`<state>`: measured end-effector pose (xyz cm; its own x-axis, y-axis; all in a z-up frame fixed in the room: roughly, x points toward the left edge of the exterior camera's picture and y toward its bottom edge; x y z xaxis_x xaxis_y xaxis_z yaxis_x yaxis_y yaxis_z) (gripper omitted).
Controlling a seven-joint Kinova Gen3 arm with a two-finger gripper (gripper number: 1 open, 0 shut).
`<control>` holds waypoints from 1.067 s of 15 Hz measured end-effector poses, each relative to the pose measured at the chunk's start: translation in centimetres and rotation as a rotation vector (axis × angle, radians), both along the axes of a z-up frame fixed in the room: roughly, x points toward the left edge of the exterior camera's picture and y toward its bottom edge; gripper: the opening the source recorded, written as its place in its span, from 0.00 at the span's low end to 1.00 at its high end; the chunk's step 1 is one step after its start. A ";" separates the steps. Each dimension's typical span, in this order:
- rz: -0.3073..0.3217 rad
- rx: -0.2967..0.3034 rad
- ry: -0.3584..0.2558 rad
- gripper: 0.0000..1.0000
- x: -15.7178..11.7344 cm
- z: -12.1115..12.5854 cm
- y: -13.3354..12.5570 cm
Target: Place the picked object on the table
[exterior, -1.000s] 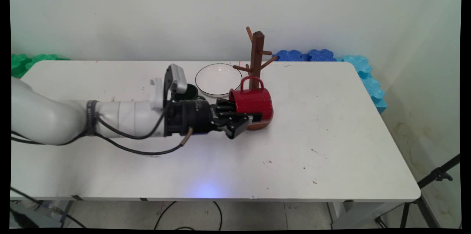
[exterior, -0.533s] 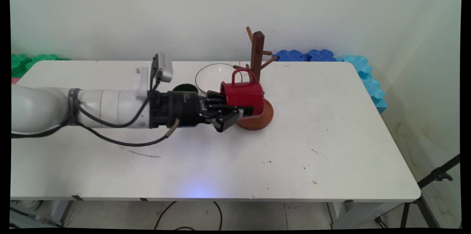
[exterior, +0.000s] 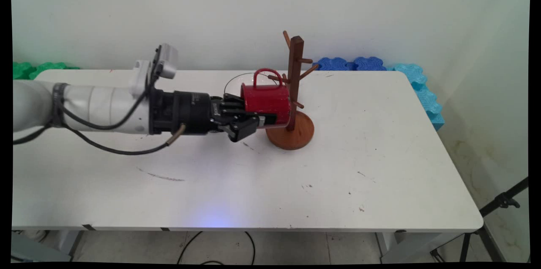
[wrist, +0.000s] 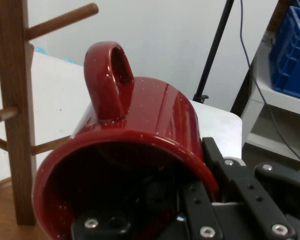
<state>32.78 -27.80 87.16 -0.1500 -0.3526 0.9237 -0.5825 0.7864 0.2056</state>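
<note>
While the arm drew back and up above the table, these were the particulars.

Gripper: the gripper (exterior: 266, 120) gripped the red mug (exterior: 266, 99) by its rim wall, one finger inside the mouth and one outside, clamped on it.

Mug: it lay on its side, clear of the white table (exterior: 338, 167), its handle (wrist: 110, 80) pointing up, just beside the post of the wooden mug tree (exterior: 294, 91), on the arm's side of it.

Change: over the last second the mug had risen and drawn back from over the tree's round base (exterior: 296, 133), so its handle now stood level with the tree's lower pegs.

Left of the tree: a glass bowl (exterior: 236, 79), mostly hidden by the mug.
</note>
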 end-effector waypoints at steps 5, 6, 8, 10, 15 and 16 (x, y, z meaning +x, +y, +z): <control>-0.028 0.005 -0.024 0.00 1.8 1.5 0.3; -0.034 0.006 -0.030 0.00 2.1 1.8 0.4; -0.043 0.008 -0.040 0.00 2.7 2.3 0.5; -0.052 0.011 -0.051 0.00 3.2 2.8 0.5; -0.084 0.019 -0.100 0.00 4.9 4.2 0.4; -0.089 0.020 -0.110 0.00 5.1 4.3 0.4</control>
<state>37.92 -27.39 91.50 -0.2815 -0.3519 0.8927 -0.5301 0.8325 0.1610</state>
